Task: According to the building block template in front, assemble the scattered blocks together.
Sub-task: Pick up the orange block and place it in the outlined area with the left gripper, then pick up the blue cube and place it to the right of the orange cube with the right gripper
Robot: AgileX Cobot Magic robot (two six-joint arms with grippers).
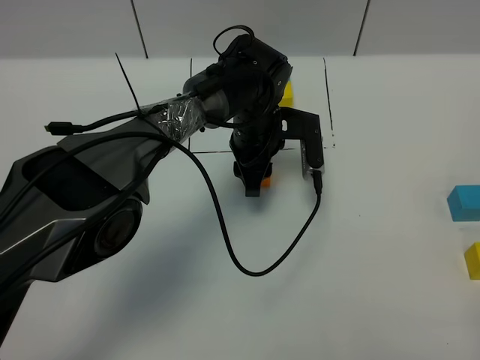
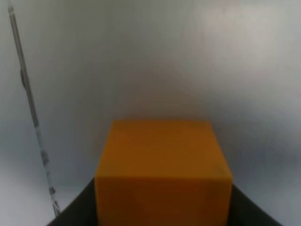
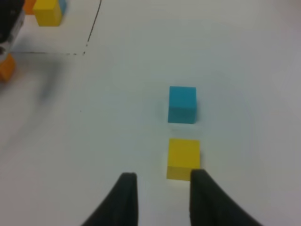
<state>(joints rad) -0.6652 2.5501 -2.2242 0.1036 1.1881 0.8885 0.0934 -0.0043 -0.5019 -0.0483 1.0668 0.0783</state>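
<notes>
the table (image 1: 375, 300) is plain white, with thin black lines (image 1: 328, 90) framing the template (image 1: 286, 94). the orange cube (image 2: 162, 169), blue cube (image 1: 464, 203) and yellow cube (image 1: 472, 260) are unpatterned. the arm (image 1: 67, 187) is black with crinkly silver tape (image 1: 180, 118).

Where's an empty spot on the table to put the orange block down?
Widest bare table: between the looping cable and the blue block and yellow block at the right edge. Crowded under the left gripper holding the orange block, by the black-lined frame.
</notes>
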